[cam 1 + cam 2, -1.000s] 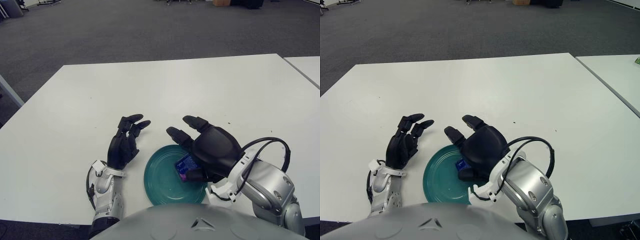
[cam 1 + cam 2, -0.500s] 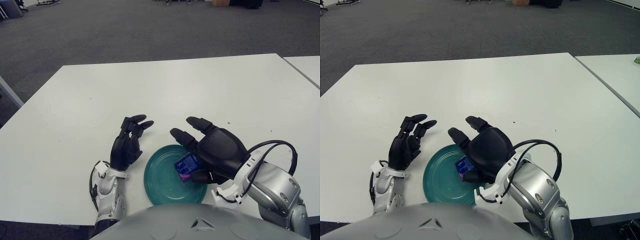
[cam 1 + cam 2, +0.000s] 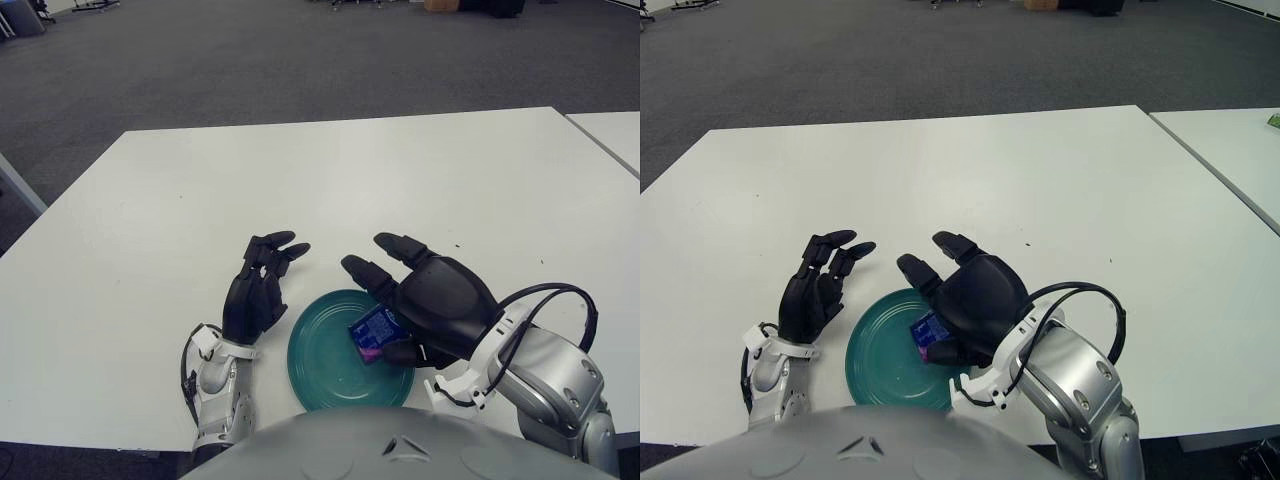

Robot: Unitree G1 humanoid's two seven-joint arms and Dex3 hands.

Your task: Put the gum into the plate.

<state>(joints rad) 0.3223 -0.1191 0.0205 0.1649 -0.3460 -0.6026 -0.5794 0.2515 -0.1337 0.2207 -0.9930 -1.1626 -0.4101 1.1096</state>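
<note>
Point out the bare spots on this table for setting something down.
The white table is bare beyond both hands' fingertips. Crowded near edge: left hand, teal plate, and right hand open over the gum in the plate.

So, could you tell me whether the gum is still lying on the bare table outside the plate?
No, the gum lies inside the teal plate, under the right hand.

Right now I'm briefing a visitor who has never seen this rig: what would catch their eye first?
The teal plate at the near edge of the white table, with the small blue gum pack in its right part. The right robot hand covers the plate's right side, fingers spread forward, the pack showing just under its palm. The left robot hand shows left of the plate, fingers relaxed.
</note>
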